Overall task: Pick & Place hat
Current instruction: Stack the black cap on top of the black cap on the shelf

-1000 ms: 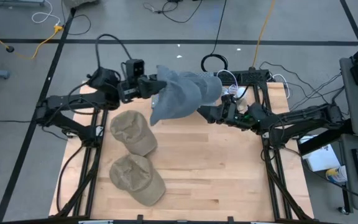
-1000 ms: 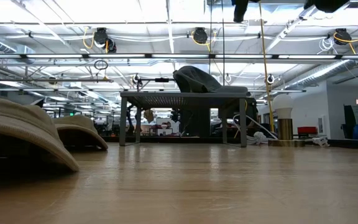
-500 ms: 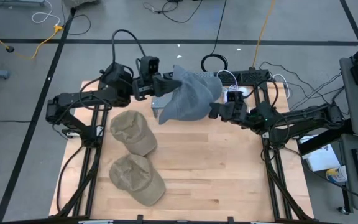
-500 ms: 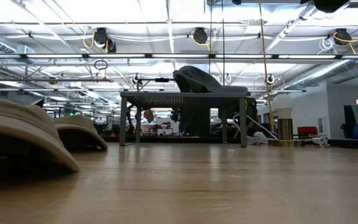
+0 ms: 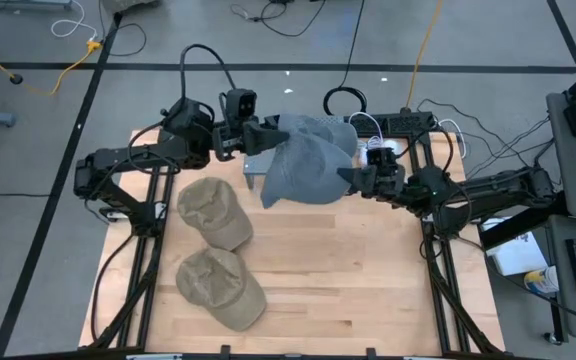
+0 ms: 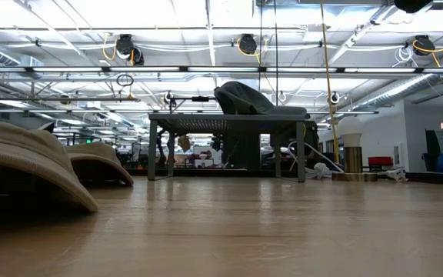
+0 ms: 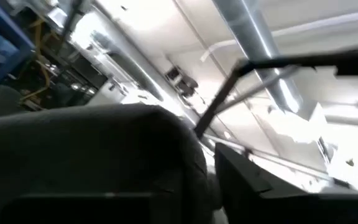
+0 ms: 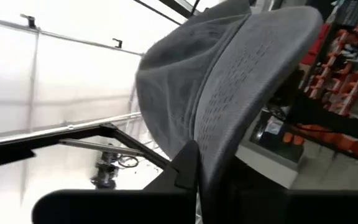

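A grey hat (image 5: pixel 303 160) hangs in the air over the far middle of the table, between my two arms. My left gripper (image 5: pixel 266 135) is at the hat's left side, and the hat (image 7: pixel 92 149) fills much of the left wrist view. My right gripper (image 5: pixel 353 180) is at the hat's right lower edge and is shut on it. In the right wrist view the hat's cloth crown (image 8: pixel 229 81) rises in front of the gripper (image 8: pixel 197 186). My right gripper pinches the grey hat's lower edge (image 8: pixel 207 171) between its two fingers. It comes from the table's right side, slanting upward. The hat stands up above the fingers, clear of the table.
Two tan hats lie on the table's left half, one (image 5: pixel 215 212) farther, one (image 5: pixel 221 288) near the front edge; they show in the low view too (image 6: pixel 21 169). Cables and a power strip (image 5: pixel 403 122) lie at the far edge. Bare wood (image 5: pixel 368 270) spreads at centre and right.
My left gripper has carried the grey hat toward the table's right. The hat's lower part has swung toward my right gripper, which has tipped upward and taken hold of the hat's right edge.
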